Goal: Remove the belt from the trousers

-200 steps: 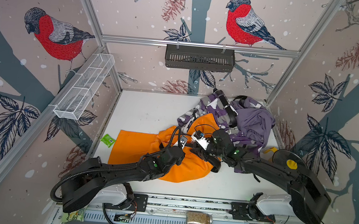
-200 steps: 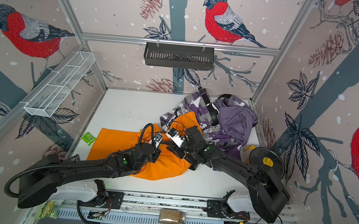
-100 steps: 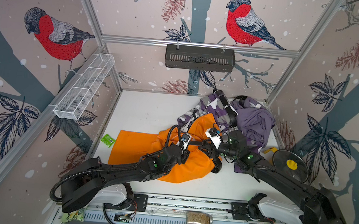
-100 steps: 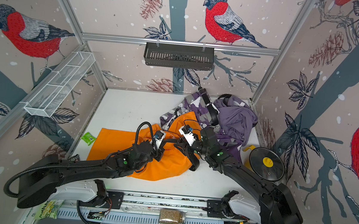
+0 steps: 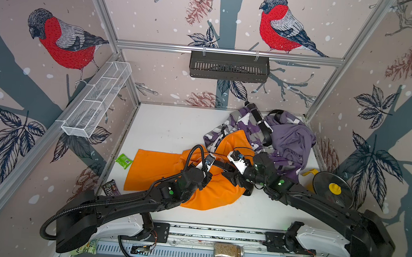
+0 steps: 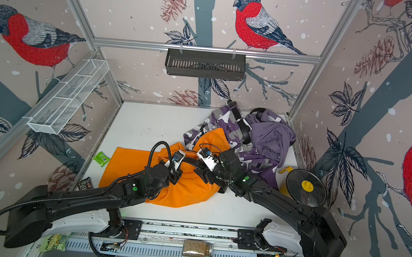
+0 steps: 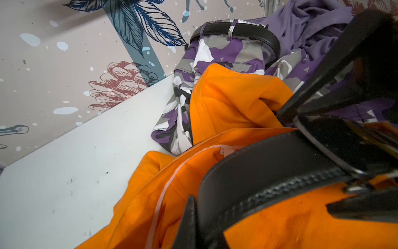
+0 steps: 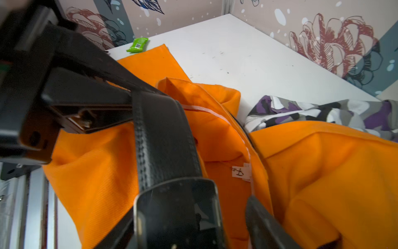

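Orange trousers (image 5: 159, 171) (image 6: 131, 168) lie crumpled mid-table, with a black belt (image 7: 269, 172) (image 8: 163, 140) at their waist. My left gripper (image 5: 218, 164) (image 6: 188, 161) is shut on the belt's strap, which the left wrist view shows pressed against one finger (image 7: 189, 215). My right gripper (image 5: 230, 175) (image 6: 202, 171) faces it closely and stands open. The belt's black buckle (image 8: 176, 211) lies between its fingers, with orange cloth showing in the gap to one finger (image 8: 258, 215). More of the belt curves out at the trousers' right edge (image 5: 247, 191).
Purple camouflage trousers (image 5: 241, 127) with their own black belt and a purple garment (image 5: 291, 140) are heaped at the back right. A green packet (image 5: 123, 161) and a dark candy packet (image 5: 109, 188) lie at the left. A black disc with a yellow knob (image 5: 333, 189) leans at the right wall.
My right gripper went right with the buckle end, then came back a little left, and its jaws have opened. The left arm has risen a little and keeps its grip.
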Robot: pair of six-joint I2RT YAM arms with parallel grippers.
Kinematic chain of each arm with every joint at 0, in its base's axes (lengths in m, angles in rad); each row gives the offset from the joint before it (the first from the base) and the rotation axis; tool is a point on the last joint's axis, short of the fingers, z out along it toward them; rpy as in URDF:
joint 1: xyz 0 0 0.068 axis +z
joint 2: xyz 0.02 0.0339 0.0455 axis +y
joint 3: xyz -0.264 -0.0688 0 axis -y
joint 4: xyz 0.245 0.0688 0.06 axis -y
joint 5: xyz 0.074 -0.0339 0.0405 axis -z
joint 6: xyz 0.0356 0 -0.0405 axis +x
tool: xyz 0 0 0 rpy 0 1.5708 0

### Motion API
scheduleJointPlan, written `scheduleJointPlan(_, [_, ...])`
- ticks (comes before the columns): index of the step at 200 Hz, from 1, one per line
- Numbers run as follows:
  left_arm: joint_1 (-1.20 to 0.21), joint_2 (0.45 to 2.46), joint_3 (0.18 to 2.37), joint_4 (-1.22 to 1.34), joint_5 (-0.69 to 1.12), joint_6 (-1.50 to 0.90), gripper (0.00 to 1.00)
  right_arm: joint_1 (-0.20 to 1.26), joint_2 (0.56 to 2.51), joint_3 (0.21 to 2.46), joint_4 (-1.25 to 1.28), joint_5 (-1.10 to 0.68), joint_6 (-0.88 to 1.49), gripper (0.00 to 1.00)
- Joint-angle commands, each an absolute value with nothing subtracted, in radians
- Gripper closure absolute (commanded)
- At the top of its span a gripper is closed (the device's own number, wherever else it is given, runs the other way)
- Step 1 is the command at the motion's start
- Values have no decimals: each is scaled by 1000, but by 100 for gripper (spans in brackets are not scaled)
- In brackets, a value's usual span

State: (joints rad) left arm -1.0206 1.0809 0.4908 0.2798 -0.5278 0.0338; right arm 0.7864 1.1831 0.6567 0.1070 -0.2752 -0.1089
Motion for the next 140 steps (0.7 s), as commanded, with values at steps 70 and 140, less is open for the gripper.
scheduleJointPlan(70, [-1020, 1103, 487, 290, -543, 51, 100, 872, 1249, 756, 58, -81, -187, 17])
scheduleJointPlan(140, [-1020, 1100, 485, 284, -551, 45, 100, 897, 1286, 801, -42, -54, -233, 23])
